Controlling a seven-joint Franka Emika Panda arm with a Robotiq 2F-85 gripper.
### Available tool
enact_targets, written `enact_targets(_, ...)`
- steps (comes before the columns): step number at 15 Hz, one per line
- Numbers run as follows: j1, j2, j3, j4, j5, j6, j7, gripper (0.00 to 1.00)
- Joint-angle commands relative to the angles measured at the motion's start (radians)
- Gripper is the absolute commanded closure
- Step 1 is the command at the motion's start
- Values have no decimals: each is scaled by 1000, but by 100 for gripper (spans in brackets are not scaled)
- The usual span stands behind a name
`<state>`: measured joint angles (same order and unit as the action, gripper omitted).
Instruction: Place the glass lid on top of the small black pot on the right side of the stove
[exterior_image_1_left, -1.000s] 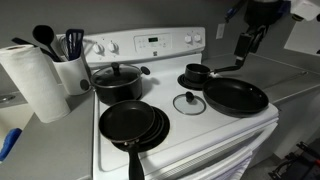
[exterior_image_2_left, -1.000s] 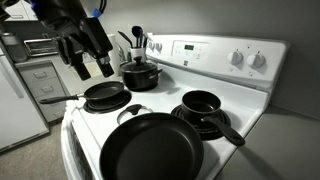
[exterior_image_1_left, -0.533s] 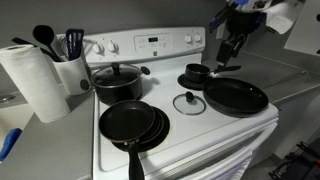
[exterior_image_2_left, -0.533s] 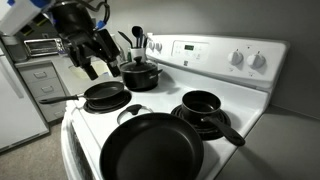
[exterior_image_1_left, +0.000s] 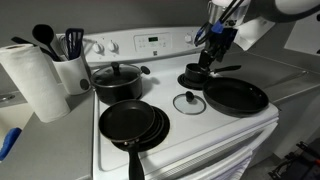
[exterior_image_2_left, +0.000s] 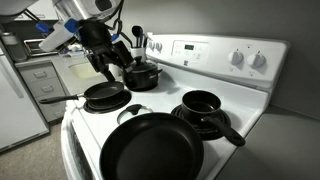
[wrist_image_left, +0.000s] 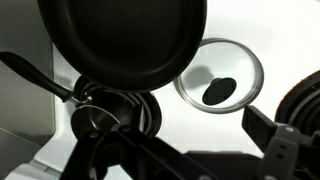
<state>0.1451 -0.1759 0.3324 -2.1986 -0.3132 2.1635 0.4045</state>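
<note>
Black-knobbed and clear, the glass lid (exterior_image_1_left: 188, 102) is lying flat on the worktop (exterior_image_1_left: 205, 128) of the white stove (exterior_image_1_left: 150, 44). It is resting between the small frying pan (exterior_image_1_left: 133, 122) and the wide frying pan (exterior_image_1_left: 237, 97). The small black pot (exterior_image_1_left: 196, 74) is sitting just behind it on the rear burner, handle pointing off to the side. The claw (exterior_image_2_left: 108, 68) is hanging in the air above the cookware, fingers spread and carrying nothing. The wrist view is taking in lid, pot and the wide pan's rim at once.

The step in hand appears to be the approach to the lid. Doing it well is looking like a matter of descending straight over the black centre knob. The fingers should be straddling it and closing only once low enough to catch it squarely. The glass dome is offering no other purchase and is likely to slide on the smooth enamel if nudged. The wide pan's rim is sitting close beside the lid, so the fingers are best turned clear of it. Once lifted, the lid is going to need a level, short trip back to the pot. It should then be settling centred, so the metal rim is seating all round.
</note>
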Motion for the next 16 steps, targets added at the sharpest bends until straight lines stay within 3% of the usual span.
enact_targets(1,3,17,9,21,-48,-50,152,0)
enact_targets(5,5,43,22,20,-125,-90,458,0)
enact_targets(9,15,85,6,50,-98,-196,657,0)
enact_targets(12,25,132,-13,95,-5,-286,712,0)
enact_targets(16,43,197,-42,138,216,-287,612,0)
